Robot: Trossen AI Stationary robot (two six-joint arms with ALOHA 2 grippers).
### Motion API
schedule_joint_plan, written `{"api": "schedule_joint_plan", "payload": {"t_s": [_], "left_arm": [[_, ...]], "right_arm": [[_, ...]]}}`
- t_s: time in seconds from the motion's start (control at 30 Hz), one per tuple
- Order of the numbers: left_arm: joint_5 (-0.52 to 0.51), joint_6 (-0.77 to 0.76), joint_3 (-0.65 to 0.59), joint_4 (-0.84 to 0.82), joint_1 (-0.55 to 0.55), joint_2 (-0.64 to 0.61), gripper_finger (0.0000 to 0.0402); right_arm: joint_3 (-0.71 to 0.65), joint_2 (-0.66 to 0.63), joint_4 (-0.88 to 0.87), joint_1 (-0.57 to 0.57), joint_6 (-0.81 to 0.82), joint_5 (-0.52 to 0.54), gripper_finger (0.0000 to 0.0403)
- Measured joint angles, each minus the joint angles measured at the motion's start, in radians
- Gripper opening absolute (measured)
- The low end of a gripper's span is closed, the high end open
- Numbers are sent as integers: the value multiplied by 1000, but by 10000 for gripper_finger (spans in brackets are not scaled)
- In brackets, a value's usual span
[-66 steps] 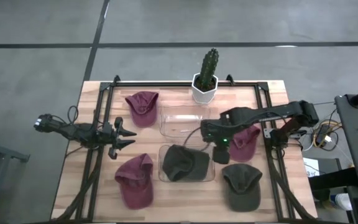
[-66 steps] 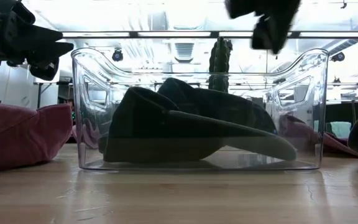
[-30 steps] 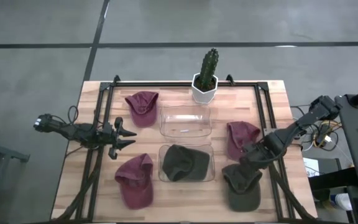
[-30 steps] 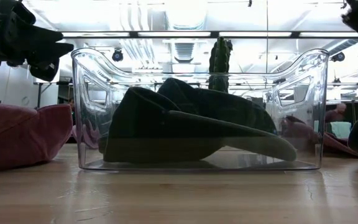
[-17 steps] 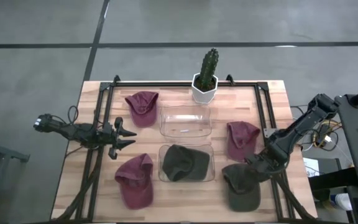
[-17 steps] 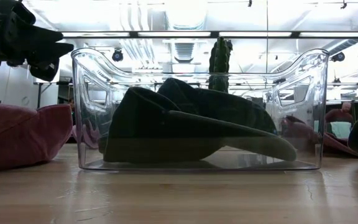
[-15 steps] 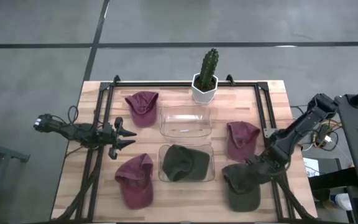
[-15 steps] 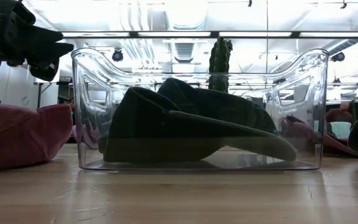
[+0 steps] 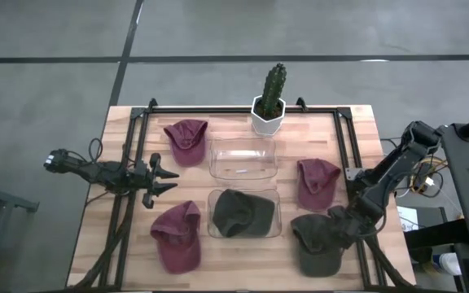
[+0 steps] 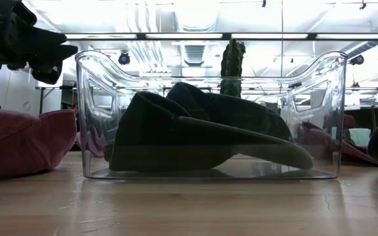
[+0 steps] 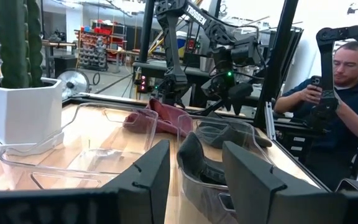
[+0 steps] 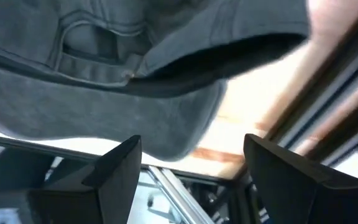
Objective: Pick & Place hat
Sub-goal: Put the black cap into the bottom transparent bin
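A dark green hat [image 9: 314,246] lies near the table's near right corner. My right gripper [image 9: 339,226] is low at its far right rim, open. In the right wrist view the hat's back edge with the strap opening [image 12: 166,118] lies between and beyond the spread fingers [image 12: 114,177]; I see no touch. A second dark green hat [image 9: 243,213] rests inside the nearer clear bin [image 10: 327,111]. My left gripper [image 9: 166,179] hovers open over the table's left side, with nothing between its fingers [image 11: 151,177].
Three maroon hats lie at the far left [image 9: 186,140], near left [image 9: 177,238] and right [image 9: 318,182]. A clear bin [image 9: 243,157] with nothing in it and a potted cactus [image 9: 269,102] stand at the far middle. A person [image 11: 347,81] sits beyond the table.
My right gripper has gone toward the table's near edge and down, from beside the right maroon hat to the far right rim of the dark green hat at the near right. The hats have stayed where they were.
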Motion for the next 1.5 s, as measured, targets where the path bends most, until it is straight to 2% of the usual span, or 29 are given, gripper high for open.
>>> {"api": "schedule_joint_plan", "payload": {"t_s": [0.37, 0.63, 0.87, 1.2, 1.5], "left_arm": [[0, -5, 0, 0, 0, 0, 140], [0, -7, 0, 0, 0, 0, 140], [0, -7, 0, 0, 0, 0, 140], [0, -4, 0, 0, 0, 0, 140], [0, -3, 0, 0, 0, 0, 140]], "right_arm": [[-173, 0, 198, 0, 4, 5, 274], [-248, 0, 321, 0, 2, 72, 251], [-249, 0, 316, 0, 0, 78, 180], [-219, -1, 316, 0, -25, 71, 20], [-70, -28, 313, 0, -116, 39, 14]]}}
